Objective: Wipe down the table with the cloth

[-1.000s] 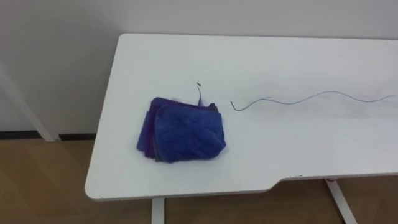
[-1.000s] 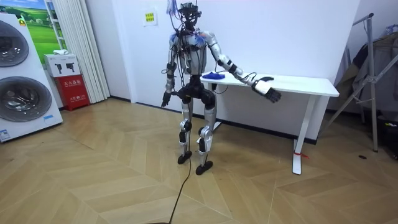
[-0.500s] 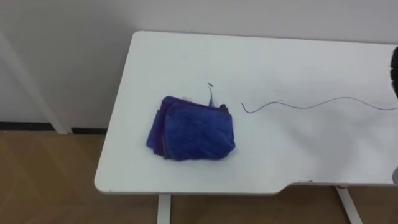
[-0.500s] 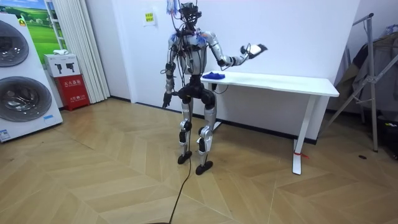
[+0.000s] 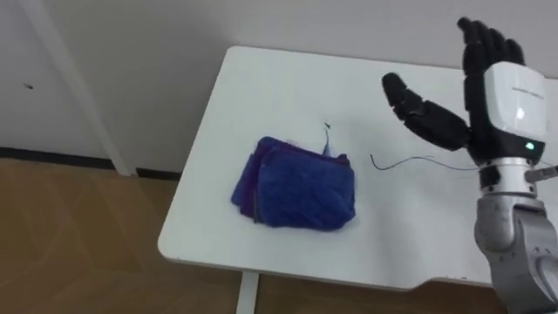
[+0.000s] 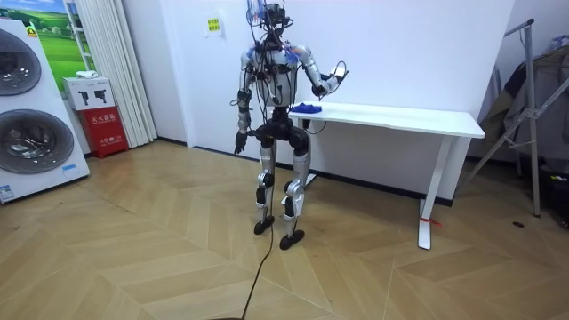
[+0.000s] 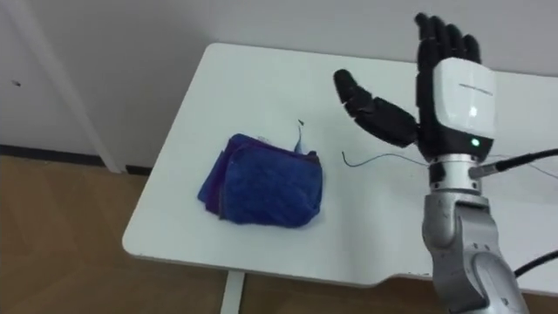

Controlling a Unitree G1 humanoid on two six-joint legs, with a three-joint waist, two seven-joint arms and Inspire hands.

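Note:
A folded blue cloth (image 5: 301, 194) lies near the left end of the white table (image 5: 279, 87); it shows as a blue patch (image 6: 307, 108) in the room view. My right hand (image 5: 501, 96) is raised above the table to the right of the cloth, open, fingers straight and pointing up, thumb spread toward the cloth. It touches nothing. A thin blue pen line (image 5: 410, 161) wriggles across the tabletop beyond the cloth. In the room view I stand at the table's left end, and my left hand (image 6: 238, 142) hangs by my hip.
The table's left and front edges run close to the cloth, with wood floor below. A wall stands behind the table. The room view has a washing machine (image 6: 31, 116), a red box (image 6: 105, 120) and a metal rack (image 6: 533, 116) off to the sides.
My right arm has swung up from low over the table's front until the hand stands raised beside the cloth. The eye view has shifted; the cloth has stayed where it was.

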